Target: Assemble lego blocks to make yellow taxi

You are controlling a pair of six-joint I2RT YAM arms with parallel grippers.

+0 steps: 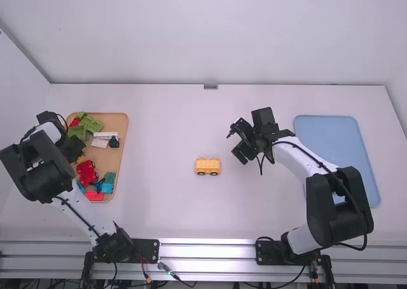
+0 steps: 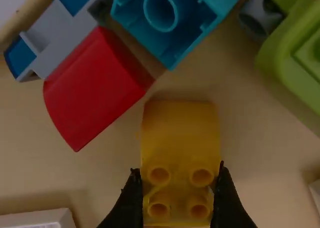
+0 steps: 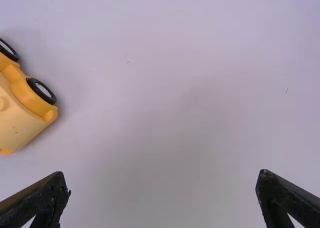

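The left gripper (image 1: 71, 148) has its fingers clamped on a yellow block (image 2: 180, 133), studs between them, down in the tan tray (image 1: 123, 133) on the left. Near it in there, the wrist view shows a red block (image 2: 95, 87) and a teal one (image 2: 172, 17).

Over at the right gripper (image 1: 236, 143), the fingers stand wide apart above the white table (image 1: 172, 206). The yellow car base (image 1: 207, 166) sits between the two arms, well in from the table's edges; the right wrist view shows its black-tyred wheels (image 3: 41, 90). The blue tray (image 1: 327, 127) lies beyond the right arm.
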